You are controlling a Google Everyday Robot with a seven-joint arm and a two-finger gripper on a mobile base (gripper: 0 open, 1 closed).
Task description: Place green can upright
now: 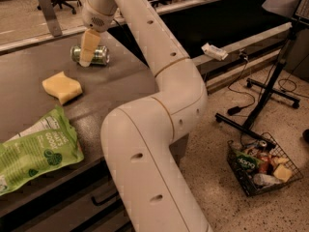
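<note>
The green can point(102, 55) lies on its side on the grey table point(120, 86), near the far edge. It has a green label and silver rims. My gripper point(87, 52) hangs down from the white arm point(159, 66) and sits right over the can's left half, hiding its middle. I cannot tell whether it touches the can.
A yellow sponge point(62, 87) lies in front of the can. A large green snack bag point(34, 151) lies at the table's front left. On the floor to the right are a wire basket point(240, 174) of items and a black stand point(270, 86).
</note>
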